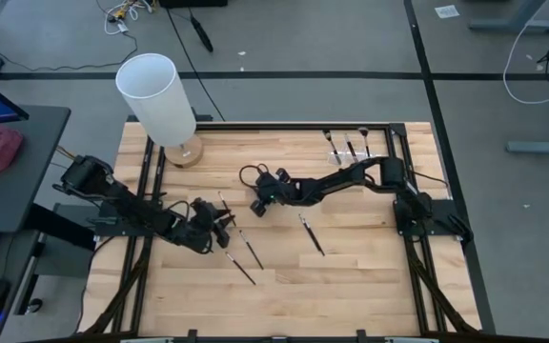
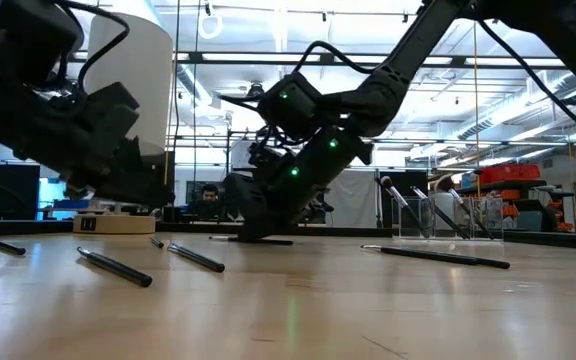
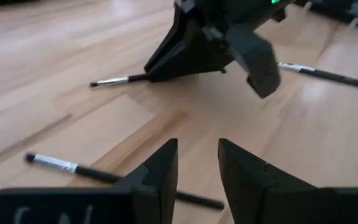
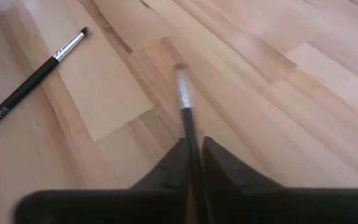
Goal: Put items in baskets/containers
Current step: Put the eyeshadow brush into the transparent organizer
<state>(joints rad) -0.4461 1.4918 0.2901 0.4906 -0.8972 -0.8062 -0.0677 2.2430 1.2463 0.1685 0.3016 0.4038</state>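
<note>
Right gripper (image 4: 193, 163) low on table (image 1: 370, 276), well left of clear holder (image 1: 349, 152); jaws pinched on brush (image 4: 184, 102), handle between fingers, bristles pointing forward away from wrist. Brush lies flat, long axis in line with gripper. Holder lies back toward right arm's base, a few brushes in it. Right arm stretched out, wrist pitched down. Left gripper (image 3: 197, 168) farther from holder, empty, jaws narrowly parted above loose brush (image 3: 79, 169).

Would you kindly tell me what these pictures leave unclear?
- High view: the clear holder is too small to make out its edges.
- Right wrist view: the brush handle is hidden between the right tool fingers.
- Left wrist view: the left tool fingers hide part of a lying brush.
</note>
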